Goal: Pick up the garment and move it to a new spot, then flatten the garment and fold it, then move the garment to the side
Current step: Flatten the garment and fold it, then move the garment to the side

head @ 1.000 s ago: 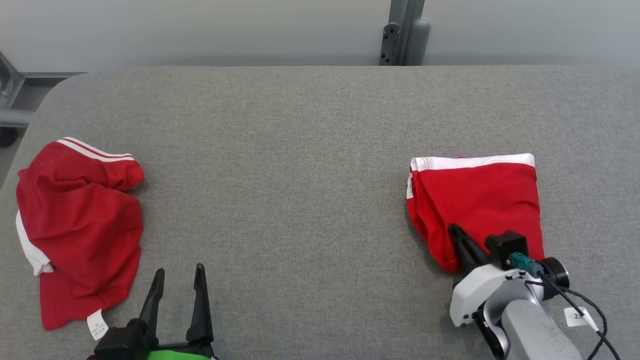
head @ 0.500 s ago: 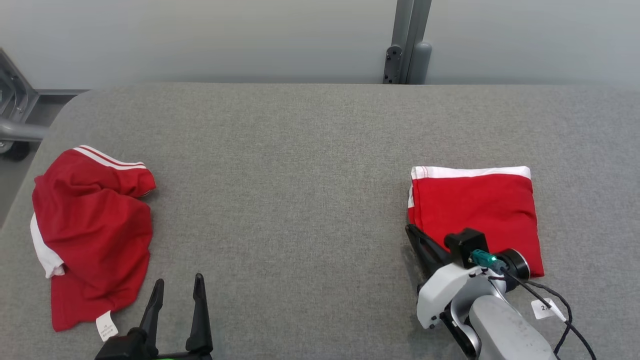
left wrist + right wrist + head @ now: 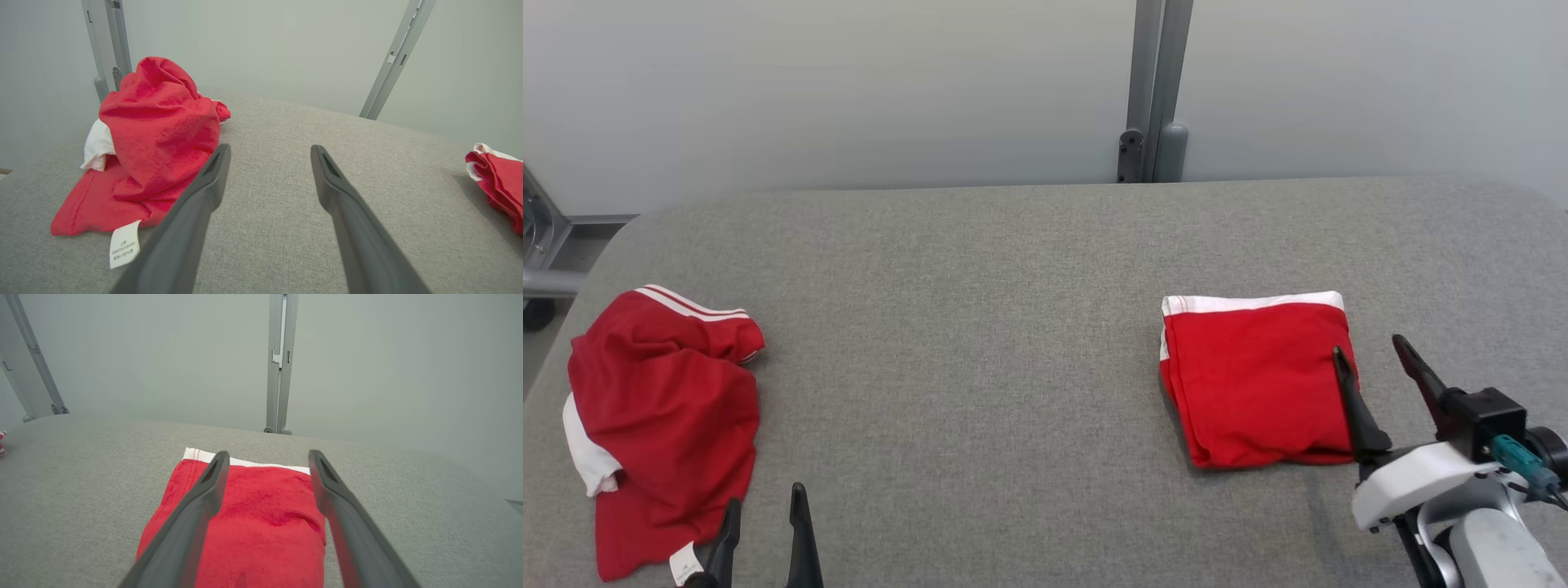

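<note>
So the folded red-and-white cloth garment (image 3: pixel 1254 384) lies flat on the right of the grey fabric table (image 3: pixel 980 327). Right gripper (image 3: pixel 1366 345) hangs wide open at its edge, holding nothing. Left gripper (image 3: pixel 765 495) is open and empty too.

the right fingers (image 3: pixel 1354 404) are two long, thin black blades that taper to blunt tips. seen close in the right wrist view they are a dull dark grey, and each has a narrow slot sunk into its inner face near the tip. behind them sits a smooth white shell (image 3: pixel 1413 482) with rounded corners, and above that a square black block (image 3: pixel 1490 412). a small teal plug (image 3: pixel 1515 453) sticks out of the block, with a thin black cable (image 3: pixel 1552 492) trailing from it. the forearm (image 3: pixel 1494 555) is pale grey and slightly scuffed. the left fingers (image 3: pixel 802 539) have the same shape and colour.
</note>
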